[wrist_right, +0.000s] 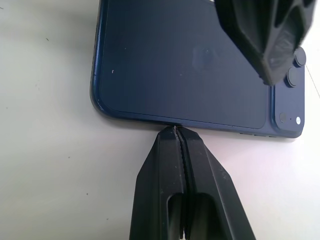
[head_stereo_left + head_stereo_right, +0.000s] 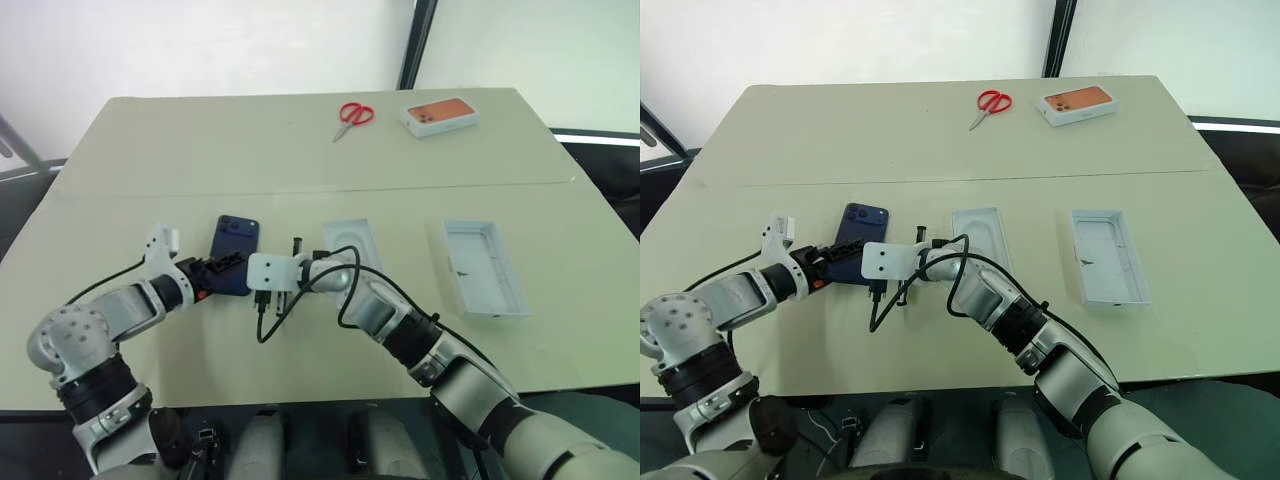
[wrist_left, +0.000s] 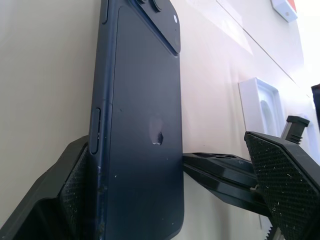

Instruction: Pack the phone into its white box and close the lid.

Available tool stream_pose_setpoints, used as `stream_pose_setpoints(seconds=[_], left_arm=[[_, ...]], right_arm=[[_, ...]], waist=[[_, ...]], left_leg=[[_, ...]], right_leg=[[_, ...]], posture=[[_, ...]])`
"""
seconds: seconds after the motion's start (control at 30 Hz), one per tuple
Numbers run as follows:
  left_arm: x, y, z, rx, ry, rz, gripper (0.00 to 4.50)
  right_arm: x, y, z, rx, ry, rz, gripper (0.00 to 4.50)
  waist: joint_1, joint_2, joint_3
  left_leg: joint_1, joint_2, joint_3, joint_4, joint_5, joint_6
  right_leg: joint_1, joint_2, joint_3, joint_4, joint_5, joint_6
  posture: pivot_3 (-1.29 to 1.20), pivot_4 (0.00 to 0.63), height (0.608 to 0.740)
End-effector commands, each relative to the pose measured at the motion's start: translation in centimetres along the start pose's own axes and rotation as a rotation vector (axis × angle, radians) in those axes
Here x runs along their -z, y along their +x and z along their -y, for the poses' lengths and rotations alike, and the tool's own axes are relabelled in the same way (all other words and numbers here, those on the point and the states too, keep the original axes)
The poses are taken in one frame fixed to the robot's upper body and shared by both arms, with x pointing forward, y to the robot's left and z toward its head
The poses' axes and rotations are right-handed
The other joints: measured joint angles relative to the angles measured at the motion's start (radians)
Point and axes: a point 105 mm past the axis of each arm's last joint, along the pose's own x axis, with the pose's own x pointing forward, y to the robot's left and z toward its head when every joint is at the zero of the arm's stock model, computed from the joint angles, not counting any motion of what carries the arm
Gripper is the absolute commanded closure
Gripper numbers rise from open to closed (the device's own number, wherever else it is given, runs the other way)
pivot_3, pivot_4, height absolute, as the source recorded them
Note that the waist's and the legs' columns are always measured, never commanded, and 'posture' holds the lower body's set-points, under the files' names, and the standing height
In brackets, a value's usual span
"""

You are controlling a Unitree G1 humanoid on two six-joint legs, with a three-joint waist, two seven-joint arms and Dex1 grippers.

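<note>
The dark navy phone (image 2: 235, 250) lies back-up on the table, left of centre, its camera cluster at the far end. My left gripper (image 3: 170, 200) is open and straddles the phone's near end, one finger (image 3: 75, 190) against its side edge and the other finger (image 3: 280, 185) standing well apart. My right gripper (image 1: 175, 131) is shut, its joined tips touching the phone's opposite long edge. The white box (image 2: 485, 268), open with a greyish floor, rests on the table to the right. The lid is at the table's far side.
A thin white insert (image 2: 350, 245) with a rounded recess lies between phone and box. Red scissors (image 2: 352, 115) and the orange-topped white lid (image 2: 440, 116) sit at the table's far side. A black cable (image 2: 268, 322) loops beneath my right wrist.
</note>
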Motion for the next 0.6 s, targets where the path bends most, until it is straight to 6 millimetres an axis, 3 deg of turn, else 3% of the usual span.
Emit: stream_pose_setpoints(seconds=[0.03, 0.17, 0.27, 0.37, 0.6], left_arm=[[0.2, 0.0, -0.1, 0.005, -0.013, -0.026, 0.00], [-0.7, -0.7, -0.8, -0.020, -0.026, 0.011, 0.00], [-1.0, -0.9, -1.1, -0.031, -0.030, 0.022, 0.83], [-1.3, -1.1, -0.9, -0.020, -0.026, 0.033, 2.20], [-1.8, -1.4, -0.9, 0.026, -0.081, 0.078, 2.20]], right_arm=[[-1.5, -0.2, 0.4, 0.019, -0.017, 0.055, 4.47], [-1.3, -0.4, 0.6, 0.029, -0.016, 0.051, 4.47], [-1.1, -0.7, 0.8, 0.040, -0.017, 0.046, 4.50], [-1.0, -1.1, 1.2, 0.052, -0.024, 0.042, 4.50], [-0.9, -2.0, 2.1, 0.084, -0.041, 0.039, 4.50]], waist=[[0.000, 0.000, 0.000], [-0.002, 0.000, 0.000], [-0.003, 0.000, 0.000], [-0.003, -0.001, 0.001], [-0.003, -0.002, 0.001]], left_leg=[[0.000, 0.000, 0.000, 0.000, 0.000, 0.000], [0.000, 0.000, 0.000, 0.000, 0.000, 0.000], [0.000, 0.000, 0.000, 0.000, 0.000, 0.000], [-0.001, 0.000, 0.000, 0.000, 0.000, -0.001], [-0.001, 0.000, 0.000, -0.001, 0.001, -0.003]], right_leg=[[0.000, 0.000, 0.000, 0.000, 0.000, 0.000], [0.000, 0.000, 0.000, 0.000, 0.000, 0.000], [0.000, 0.000, 0.000, 0.000, 0.000, 0.000], [-0.001, 0.000, 0.000, 0.000, 0.000, 0.000], [-0.002, 0.000, 0.000, 0.000, 0.000, 0.000]], posture=[[0.00, 0.150, 0.697], [0.00, 0.150, 0.697], [0.00, 0.150, 0.697], [0.00, 0.150, 0.697], [0.00, 0.150, 0.697]])
